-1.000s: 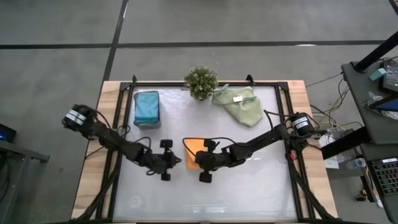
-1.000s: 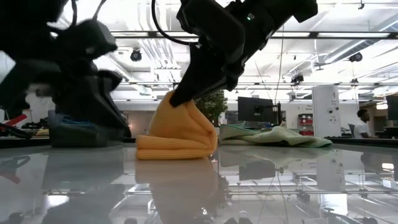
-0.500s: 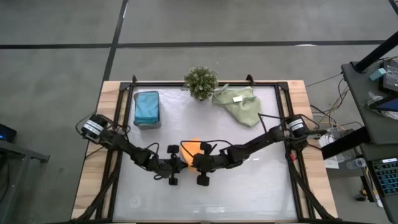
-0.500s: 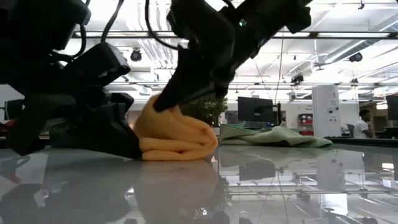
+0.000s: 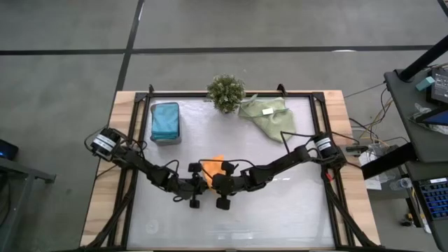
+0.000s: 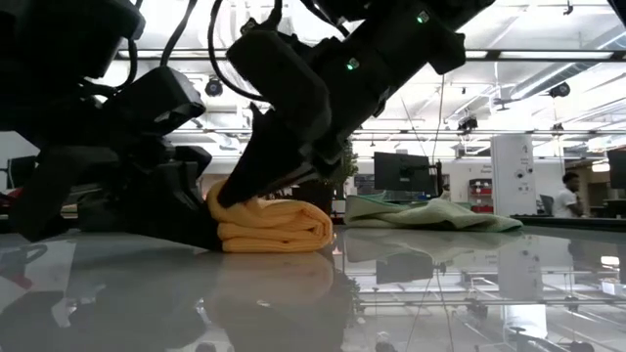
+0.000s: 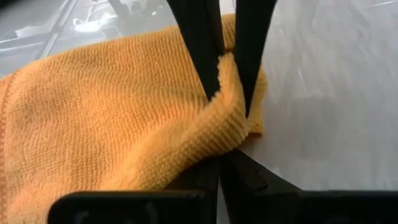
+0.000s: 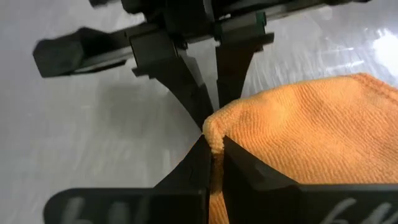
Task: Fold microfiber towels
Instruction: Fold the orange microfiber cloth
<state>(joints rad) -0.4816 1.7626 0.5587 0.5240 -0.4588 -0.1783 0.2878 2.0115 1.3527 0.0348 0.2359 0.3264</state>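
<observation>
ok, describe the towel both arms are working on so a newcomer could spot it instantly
Start at the bushy plant on the table's far edge and come straight toward the near side, to where the two arms meet mid-table. The orange towel lies there, touched by the left gripper and pinched by the right gripper. It is the only orange cloth.

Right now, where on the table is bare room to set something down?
Free: the whole near strip of the white table, and the patch between the folded teal-blue towels and the crumpled sage-green towels. Crowded: the middle, where the left tool touches and the right tool pinches the bright orange microfiber towel.
</observation>
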